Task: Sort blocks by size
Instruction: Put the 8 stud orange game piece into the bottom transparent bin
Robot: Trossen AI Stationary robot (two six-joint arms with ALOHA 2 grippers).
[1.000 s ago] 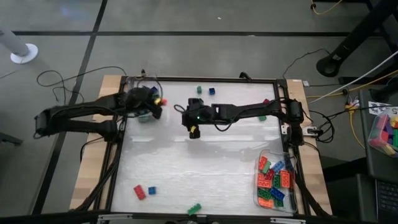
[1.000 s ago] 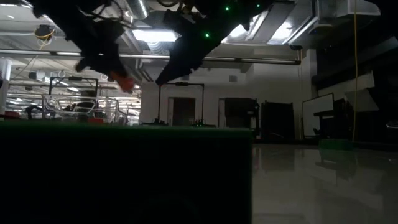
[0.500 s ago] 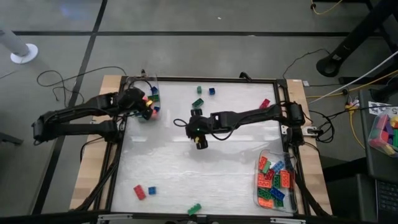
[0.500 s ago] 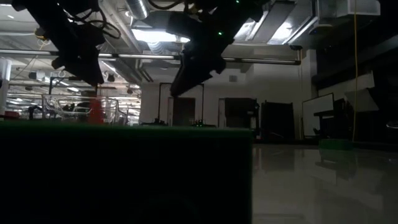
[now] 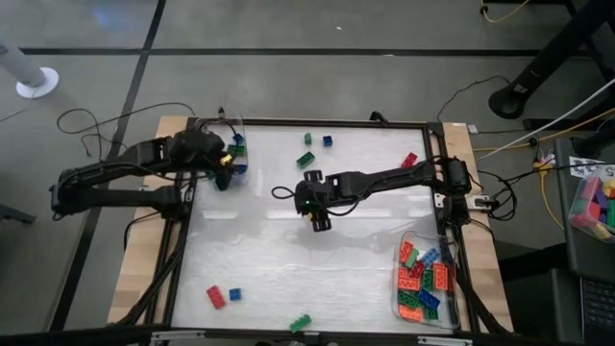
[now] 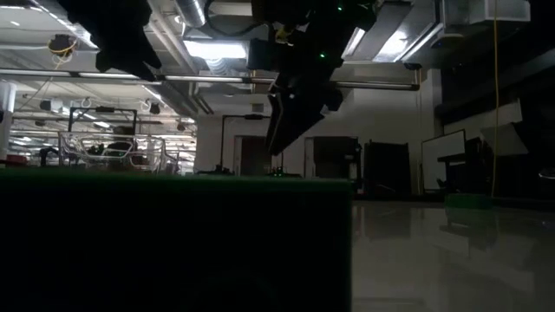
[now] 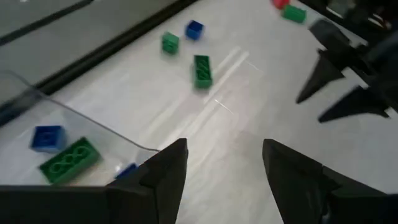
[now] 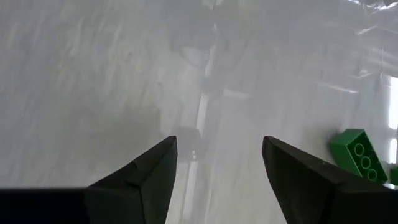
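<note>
Loose blocks lie on the white table: a small green and a small blue at the far edge, a long green, a red, and a red, a blue and a green near the front. My left gripper hangs open above the clear container at the far left, which holds green and blue blocks. My right gripper is open over bare table at mid-table, pointing steeply down, with a green block off to one side.
A clear tray at the near right holds several red, orange, green and blue blocks. A black frame borders the table. From the left wrist view, the right arm's fingers show beyond the long green block. Bare table lies between the arms.
My left gripper has let go of a small red block over the far-left container, opened, and risen while drawing back toward the table's left edge. My right gripper has moved toward the near edge and slightly right, tipping further down and staying open.
</note>
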